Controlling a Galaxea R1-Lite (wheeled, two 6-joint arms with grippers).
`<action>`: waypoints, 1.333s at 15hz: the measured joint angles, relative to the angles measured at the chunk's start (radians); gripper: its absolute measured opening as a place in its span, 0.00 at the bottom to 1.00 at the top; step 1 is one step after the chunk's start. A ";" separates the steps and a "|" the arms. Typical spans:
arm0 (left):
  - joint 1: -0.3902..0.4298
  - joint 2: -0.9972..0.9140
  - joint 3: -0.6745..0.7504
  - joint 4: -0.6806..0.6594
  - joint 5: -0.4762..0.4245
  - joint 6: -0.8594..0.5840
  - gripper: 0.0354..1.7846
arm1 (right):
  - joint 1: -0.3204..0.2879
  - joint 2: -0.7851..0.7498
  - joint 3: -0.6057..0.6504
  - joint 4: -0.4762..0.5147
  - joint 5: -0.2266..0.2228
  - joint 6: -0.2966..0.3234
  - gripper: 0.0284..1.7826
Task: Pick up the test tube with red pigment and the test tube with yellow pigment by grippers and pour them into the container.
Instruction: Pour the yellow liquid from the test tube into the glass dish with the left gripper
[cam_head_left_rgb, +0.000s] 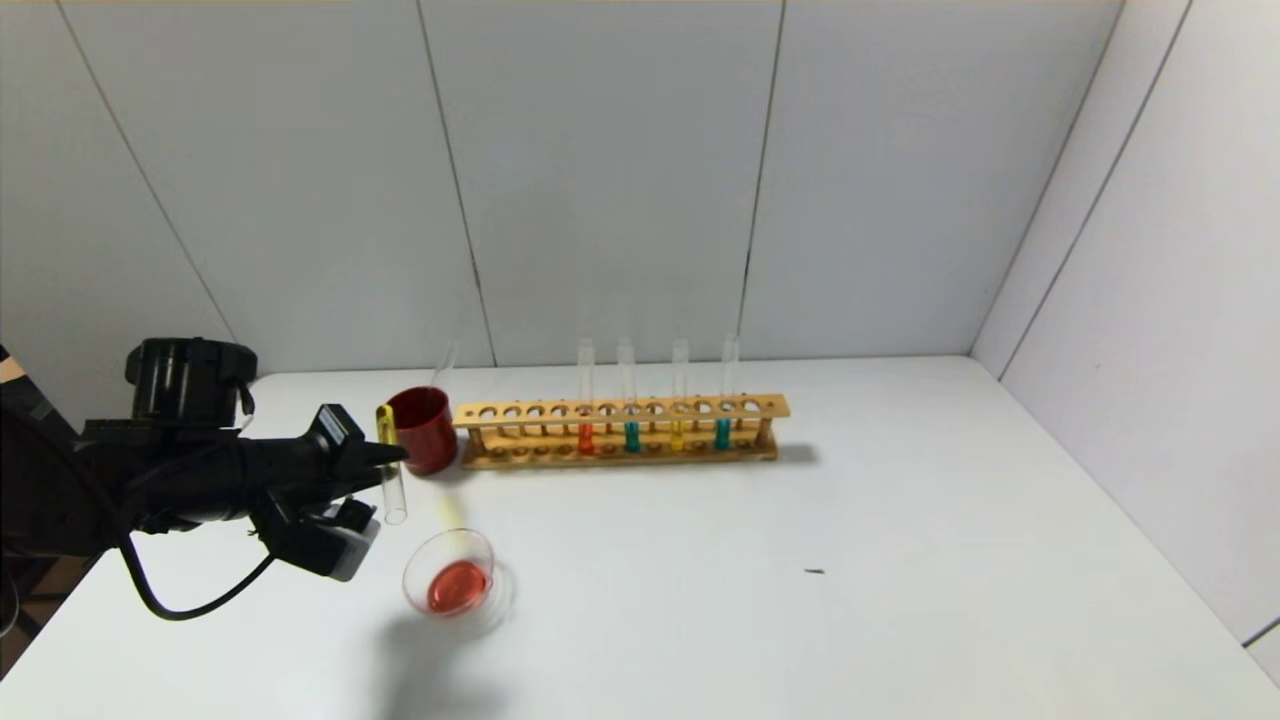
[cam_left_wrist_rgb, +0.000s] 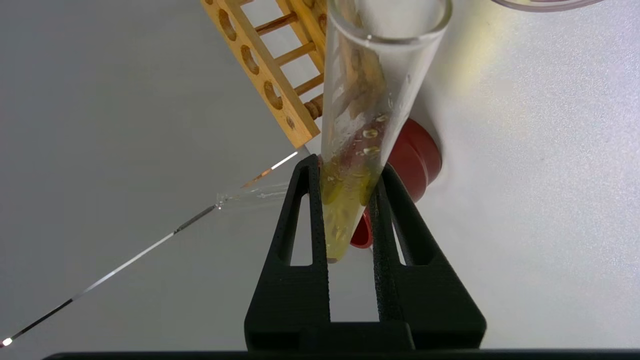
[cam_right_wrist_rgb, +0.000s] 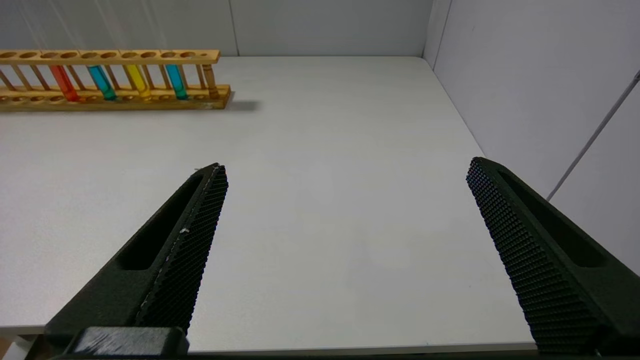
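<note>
My left gripper (cam_head_left_rgb: 385, 457) is shut on the test tube with yellow pigment (cam_head_left_rgb: 390, 470). It holds the tube almost upside down, yellow tip up and open mouth low, beside the red cup. In the left wrist view the fingers (cam_left_wrist_rgb: 310, 200) clamp the yellow-streaked tip of the tube (cam_left_wrist_rgb: 365, 115). The container (cam_head_left_rgb: 455, 582) lies on the table just in front and right of the tube's mouth, with red liquid in it. The test tube with red pigment (cam_head_left_rgb: 585, 437) stands in the wooden rack (cam_head_left_rgb: 620, 412). My right gripper (cam_right_wrist_rgb: 347, 165) is open and empty over bare table.
A dark red cup (cam_head_left_rgb: 422, 428) stands at the rack's left end with an empty clear tube (cam_head_left_rgb: 445, 365) leaning in it. The rack also holds a second yellow tube (cam_head_left_rgb: 677, 435) and two teal tubes (cam_head_left_rgb: 631, 436). Walls close the back and right.
</note>
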 joint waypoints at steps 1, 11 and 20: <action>-0.001 0.001 0.000 0.000 0.000 0.000 0.15 | 0.000 0.000 0.000 0.000 0.000 0.000 0.98; -0.018 0.001 0.001 0.000 0.022 0.077 0.15 | 0.000 0.000 0.000 0.000 0.000 0.000 0.98; -0.049 0.019 -0.013 0.007 0.073 0.176 0.15 | 0.000 0.000 0.000 0.000 0.000 0.000 0.98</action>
